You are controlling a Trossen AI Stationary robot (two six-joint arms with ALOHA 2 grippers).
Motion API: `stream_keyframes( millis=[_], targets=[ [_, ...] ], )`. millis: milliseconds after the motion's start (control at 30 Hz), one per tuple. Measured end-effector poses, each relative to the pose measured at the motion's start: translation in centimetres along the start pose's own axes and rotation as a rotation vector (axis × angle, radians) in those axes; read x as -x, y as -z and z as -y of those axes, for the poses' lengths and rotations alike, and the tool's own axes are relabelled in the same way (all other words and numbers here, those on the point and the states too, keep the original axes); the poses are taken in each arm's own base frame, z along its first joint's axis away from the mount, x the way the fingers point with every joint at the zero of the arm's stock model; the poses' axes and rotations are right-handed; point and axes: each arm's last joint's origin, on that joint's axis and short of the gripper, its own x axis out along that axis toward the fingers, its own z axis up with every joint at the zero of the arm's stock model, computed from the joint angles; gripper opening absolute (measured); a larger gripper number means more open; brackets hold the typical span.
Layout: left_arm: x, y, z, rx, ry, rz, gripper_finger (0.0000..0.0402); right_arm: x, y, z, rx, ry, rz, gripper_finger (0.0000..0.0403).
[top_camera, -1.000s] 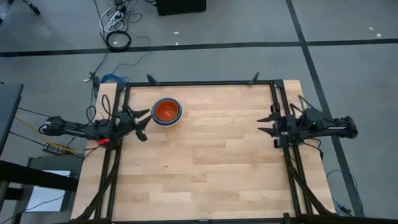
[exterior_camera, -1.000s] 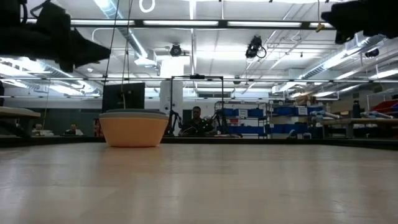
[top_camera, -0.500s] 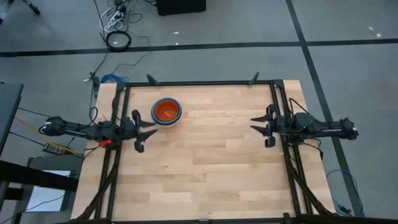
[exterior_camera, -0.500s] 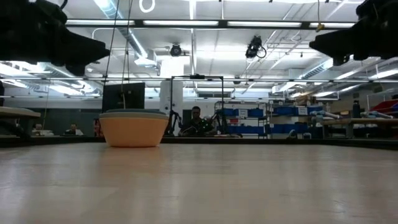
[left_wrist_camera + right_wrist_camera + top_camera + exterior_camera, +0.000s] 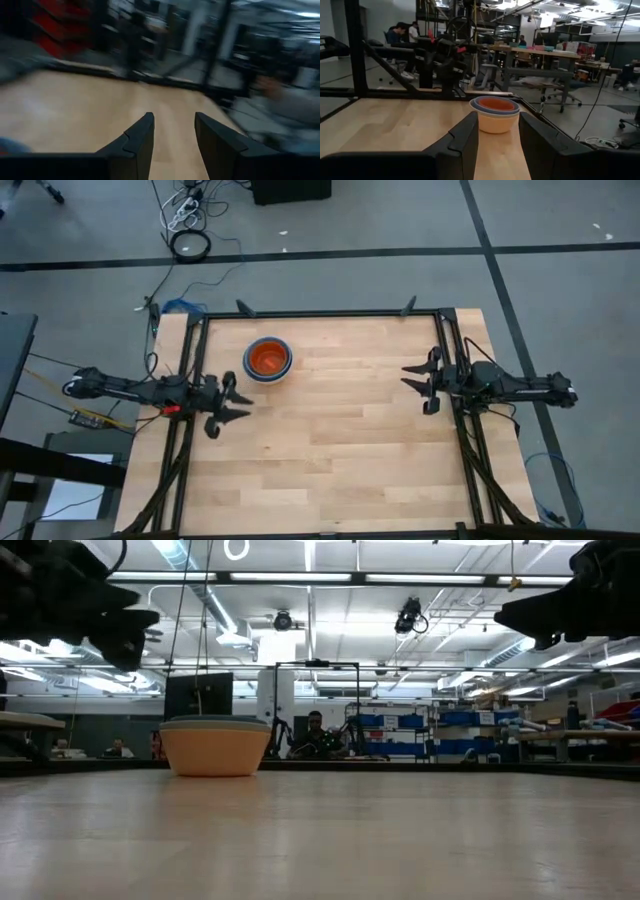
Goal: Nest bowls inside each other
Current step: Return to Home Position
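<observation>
Left arm: left gripper (image 5: 236, 404) hangs above the table (image 5: 330, 450), near the bowl stack (image 5: 267, 359), on the stack's left and a little to its near-edge side. Jaws stand apart with a moderate gap and hold nothing. Its wrist view looks across bare wood, so the gripper is not aimed at the stack.

Centre-left: the bowl stack stands upright, mouth up, as one nested pile. Orange shows inside, a blue-grey rim rings it, and a yellowish wall is outermost. I cannot count the bowls inside. No loose bowl shows elsewhere on the table, so the nesting itself looks finished (judgement).

Right arm: right gripper (image 5: 408, 379) is well apart from the stack, on its right and level with it across the width of the table. Jaws are parted and empty. In its wrist view the stack sits squarely in the gap between them, so this gripper points straight at the stack.

Key relation: the stack lies up-table and slightly right of the left gripper, which is the nearer arm by a clear margin. The stack is round, so it has no long axis to line up with.

Judgement: what remains is parking both arms. Only the left arm is close enough to brush the stack, so it should pull away from it, not past it.
</observation>
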Motion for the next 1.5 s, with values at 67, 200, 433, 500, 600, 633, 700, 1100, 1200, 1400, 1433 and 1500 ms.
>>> stream_keyframes(
  millis=[67, 200, 433, 500, 600, 633, 700, 1100, 1200, 1400, 1433, 1500],
  targets=[
    [0.0, -0.2, -0.3, -0.049, -0.086, 0.032, 0.0152, 0.0, 0.0, 0.0, -0.006, 0.002, 0.001, 0.0129],
    [0.0, -0.2, -1.0, -0.089, -0.166, 0.026, 0.0152, 0.0, 0.0, 0.3, -0.022, 0.046, -0.003, 0.0129],
    [0.3, -0.5, -2.4, -0.142, -0.316, 0.050, 0.0152, -0.1, 0.1, 0.9, -0.030, 0.126, -0.013, 0.0129],
    [0.3, -0.6, -2.7, -0.151, -0.346, 0.052, 0.0152, -0.1, 0.2, 1.0, -0.036, 0.137, -0.025, 0.0129],
    [0.4, -0.7, -3.1, -0.164, -0.381, 0.055, 0.0152, -0.1, 0.4, 1.1, -0.040, 0.147, -0.043, 0.0129],
    [0.5, -0.7, -3.2, -0.164, -0.391, 0.056, 0.0152, -0.1, 0.5, 1.2, -0.042, 0.146, -0.045, 0.0129],
    [0.5, -0.7, -3.2, -0.163, -0.371, 0.053, 0.0152, -0.1, 0.5, 1.1, -0.039, 0.114, -0.043, 0.0129],
    [0.5, 0.1, -3.3, -0.203, -0.329, -0.046, 0.0152, 0.0, 1.4, 0.8, -0.032, 0.041, -0.141, 0.0129],
    [0.4, 0.1, -3.2, -0.205, -0.322, -0.041, 0.0152, 0.0, 1.4, 0.8, -0.017, 0.040, -0.141, 0.0129],
    [0.5, 0.3, -3.3, -0.200, -0.325, -0.068, 0.0152, 0.0, 1.4, 0.8, -0.033, 0.043, -0.137, 0.0129],
    [0.5, 0.3, -3.3, -0.200, -0.326, -0.070, 0.0152, 0.0, 1.4, 0.8, -0.042, 0.043, -0.137, 0.0129],
    [0.5, 0.4, -3.3, -0.199, -0.326, -0.070, 0.0152, 0.0, 1.4, 0.8, -0.053, 0.044, -0.136, 0.0129]
  ],
)
